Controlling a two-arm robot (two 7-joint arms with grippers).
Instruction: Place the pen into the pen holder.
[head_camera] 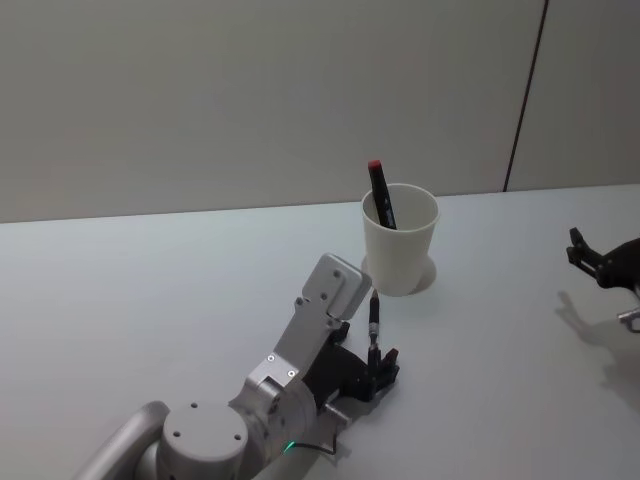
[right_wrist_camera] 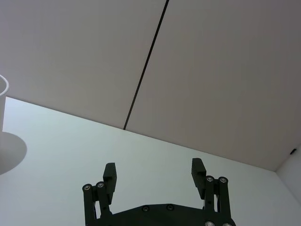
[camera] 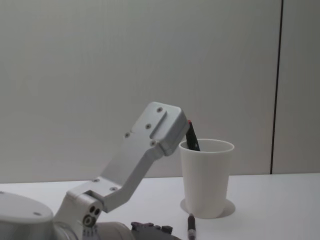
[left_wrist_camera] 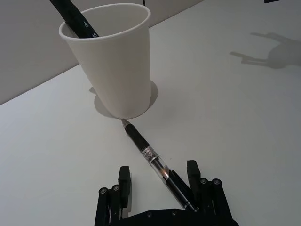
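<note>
The pen holder [head_camera: 402, 248] is a white paper cup standing upright on the table, also seen at the pen holder [left_wrist_camera: 113, 66] [camera: 206, 180]. A black marker with a red cap [head_camera: 381, 193] leans inside it. A black pen [head_camera: 374, 322] lies flat on the table just in front of the cup, its tip nearly at the cup's base. My left gripper [left_wrist_camera: 158, 175] is low over the table and open, its fingers on either side of the pen's [left_wrist_camera: 151, 157] rear end. The pen lies close to one finger [left_wrist_camera: 193, 170]. My right gripper [right_wrist_camera: 154, 169] is open and holds nothing.
My right gripper [head_camera: 592, 260] hangs over the table's far right, well away from the cup. The white table [head_camera: 150, 290] runs back to a plain wall with a dark vertical seam [head_camera: 525, 100]. My left arm's grey links [camera: 145, 150] rise in front of the cup.
</note>
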